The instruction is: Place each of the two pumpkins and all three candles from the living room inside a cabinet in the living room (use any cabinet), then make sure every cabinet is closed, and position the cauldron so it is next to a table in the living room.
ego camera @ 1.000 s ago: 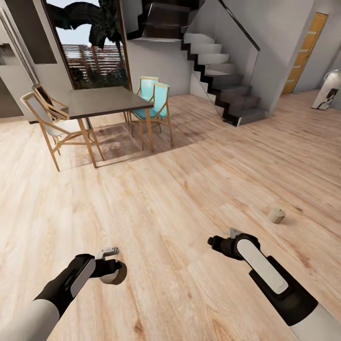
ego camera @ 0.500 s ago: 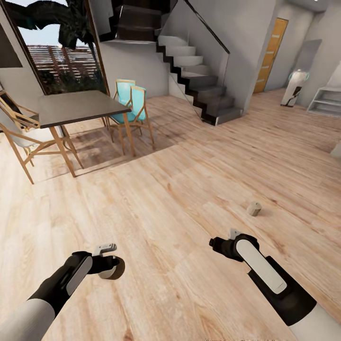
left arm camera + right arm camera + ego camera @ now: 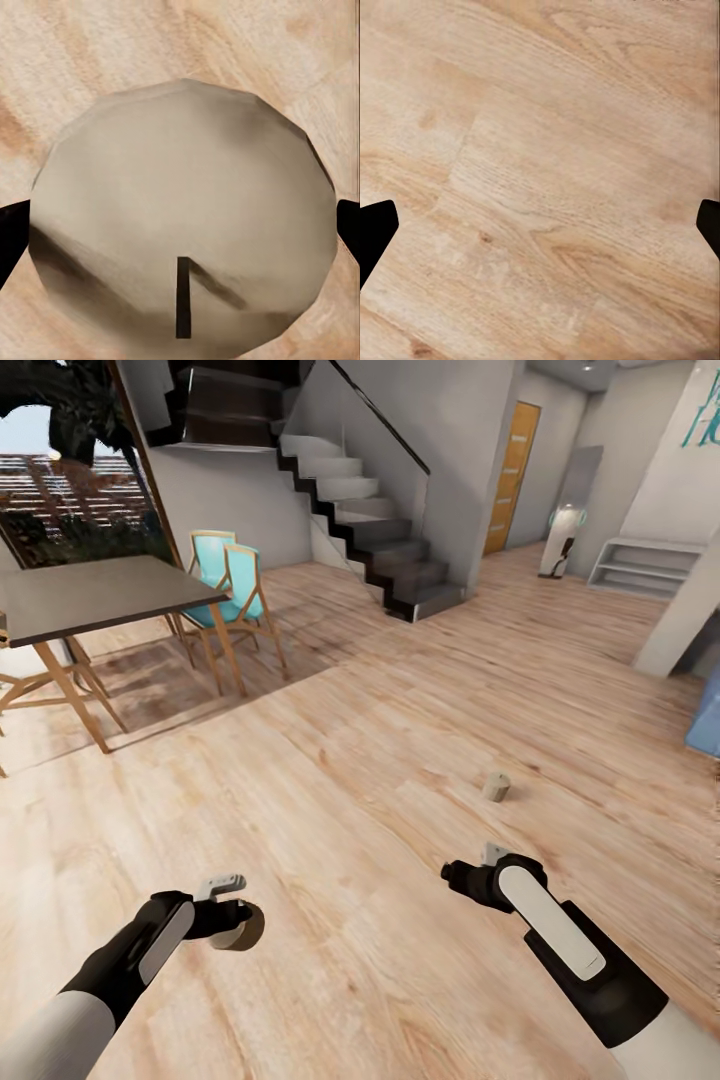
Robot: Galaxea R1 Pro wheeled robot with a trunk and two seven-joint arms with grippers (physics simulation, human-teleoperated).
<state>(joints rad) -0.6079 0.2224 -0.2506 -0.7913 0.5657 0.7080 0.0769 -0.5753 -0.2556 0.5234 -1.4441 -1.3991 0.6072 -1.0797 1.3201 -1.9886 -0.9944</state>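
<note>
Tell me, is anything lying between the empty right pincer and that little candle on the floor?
No. In the head view only bare wooden floor separates the right pincer from the candle.

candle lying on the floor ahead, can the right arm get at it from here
Probably, though it may be a stretch. The right gripper is open and empty, and only bare wood floor lies between it and the candle on the floor, which sits farther ahead.
</note>
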